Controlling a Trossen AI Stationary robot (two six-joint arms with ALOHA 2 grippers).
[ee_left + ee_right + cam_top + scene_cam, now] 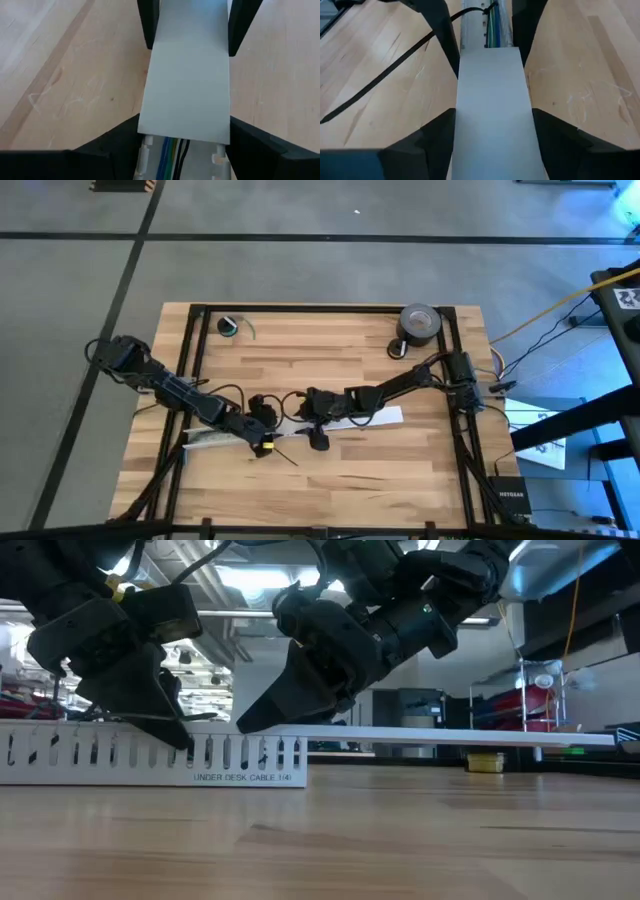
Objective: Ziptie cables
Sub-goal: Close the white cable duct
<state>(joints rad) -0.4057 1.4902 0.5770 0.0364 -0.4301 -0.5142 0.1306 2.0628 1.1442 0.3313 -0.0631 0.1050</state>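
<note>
A white slotted cable tray (pixel 150 762) lies on the wooden table, with a flat white lid (pixel 450 737) running on from its top toward the table's right. The cables (pixel 172 150), thin green, blue, yellow and black wires, lie inside the tray's uncovered part (pixel 494 27). The ziptie (pixel 380 75), a thin black strip, lies over the tray's top, its tail slanting away from the tray toward the near edge (pixel 287 452). My left gripper (pixel 262 435) straddles the tray at the lid's end. My right gripper (pixel 318 430) faces it and straddles the lid. My left gripper has one finger (pixel 115 142) against each long slotted wall (pixel 145 152) of the tray, just past the lid's end. The fingers slant down from the table's left and lie across the tray, which rests on the table. My right gripper has its two fingers (pixel 440 130) against the lid's long edges (pixel 461 120), near the lid's left end. The fingers slant down from the table's right, across the lid. The lid stays level on the tray's top.
A grey roll of tape (pixel 420 322) and a small black part (pixel 399 348) sit at the back right. A small dark ring with a green wire (pixel 232 327) sits at the back left. Black frame rails (pixel 455 380) border the table.
</note>
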